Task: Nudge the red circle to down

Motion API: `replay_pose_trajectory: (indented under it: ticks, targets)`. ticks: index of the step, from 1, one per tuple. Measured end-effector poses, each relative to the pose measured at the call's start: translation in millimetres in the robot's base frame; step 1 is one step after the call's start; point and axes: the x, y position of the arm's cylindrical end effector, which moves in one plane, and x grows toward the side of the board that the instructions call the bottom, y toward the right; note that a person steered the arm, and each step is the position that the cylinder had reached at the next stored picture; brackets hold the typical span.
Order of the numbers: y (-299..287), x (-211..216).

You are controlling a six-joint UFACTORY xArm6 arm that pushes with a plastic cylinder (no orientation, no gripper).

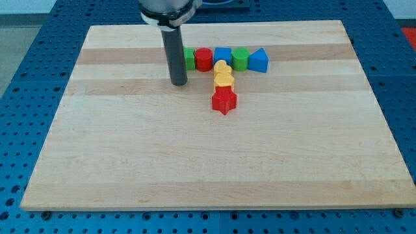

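Note:
The red circle (204,58) sits in a row of blocks near the view's top. To its left is a green block (189,58), partly hidden by my rod. To its right are a blue block (222,55), a green block (241,58) and a blue triangle (259,60). My tip (179,83) rests on the board, to the left of and below the red circle, with a gap between them. Below the row lie a yellow heart-like block (222,67), a yellow block (224,80) and a red star (225,100).
The wooden board (130,162) lies on a blue perforated table (26,65). The row of blocks is close to the board's top edge.

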Motion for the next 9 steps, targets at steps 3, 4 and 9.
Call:
replay_pose_trajectory:
  ticks: [3,4,9]
  targets:
    - [20,-10]
    - [20,-10]
    - [-5,-122]
